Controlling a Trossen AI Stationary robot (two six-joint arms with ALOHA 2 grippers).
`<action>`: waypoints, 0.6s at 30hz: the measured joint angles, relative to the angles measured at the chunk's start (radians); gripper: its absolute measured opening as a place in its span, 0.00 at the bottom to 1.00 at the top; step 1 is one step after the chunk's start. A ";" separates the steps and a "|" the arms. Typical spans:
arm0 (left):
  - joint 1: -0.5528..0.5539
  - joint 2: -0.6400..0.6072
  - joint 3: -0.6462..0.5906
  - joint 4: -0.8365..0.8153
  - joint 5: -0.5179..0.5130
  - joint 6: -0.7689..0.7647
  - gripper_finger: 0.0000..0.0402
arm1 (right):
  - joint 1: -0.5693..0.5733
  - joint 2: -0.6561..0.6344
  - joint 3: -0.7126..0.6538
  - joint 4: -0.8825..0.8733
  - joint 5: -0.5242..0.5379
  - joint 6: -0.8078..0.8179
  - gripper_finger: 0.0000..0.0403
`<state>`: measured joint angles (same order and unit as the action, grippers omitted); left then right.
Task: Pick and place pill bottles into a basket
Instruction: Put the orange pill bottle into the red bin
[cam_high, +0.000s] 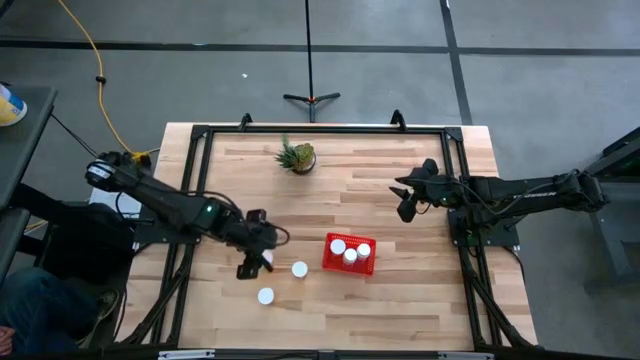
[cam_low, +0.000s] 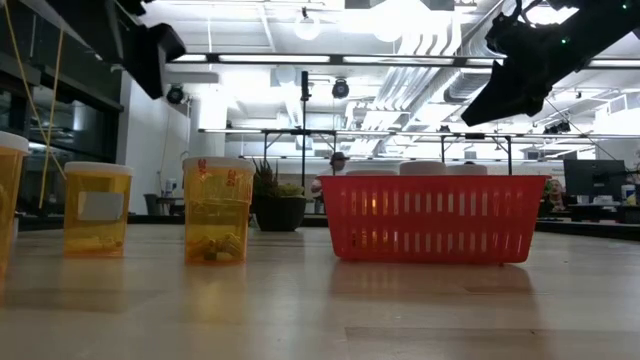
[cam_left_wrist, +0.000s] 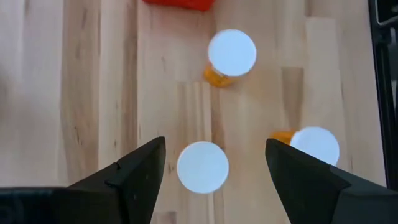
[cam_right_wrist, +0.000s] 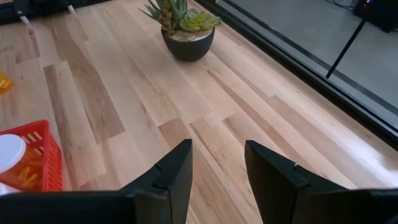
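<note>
Left pincer (cam_left_wrist: 211, 180) is hanging spread over a pill bottle (cam_left_wrist: 203, 167), its white cap sitting between the jaws, with the red basket (cam_high: 350, 254) at about three o'clock on the surface (cam_high: 400, 300). Likely light, stiff and smooth-sided, it is asking for a square squeeze just under the cap, since tipping looks easy.

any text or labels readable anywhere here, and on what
None can be read.
Middle amber pill bottle: a pale label, too blurred to read.
Pill bottle nearest the basket: reddish marks near the cap, too blurred to read.
Red basket, potted plant: no text shows.
</note>
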<state>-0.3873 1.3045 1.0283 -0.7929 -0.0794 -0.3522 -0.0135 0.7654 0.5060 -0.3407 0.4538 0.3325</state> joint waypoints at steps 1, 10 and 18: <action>-0.010 0.000 0.000 0.000 -0.001 0.000 0.77 | 0.000 0.000 0.000 -0.002 0.000 0.000 0.34; -0.067 0.001 -0.031 -0.020 0.051 0.008 0.77 | 0.000 0.000 0.000 -0.039 0.000 0.000 0.34; -0.057 0.001 -0.085 -0.001 0.042 0.011 0.78 | 0.000 0.000 0.000 -0.045 0.000 0.000 0.34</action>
<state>-0.4438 1.3052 0.9435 -0.7941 -0.0372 -0.3412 -0.0133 0.7654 0.5060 -0.3855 0.4534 0.3321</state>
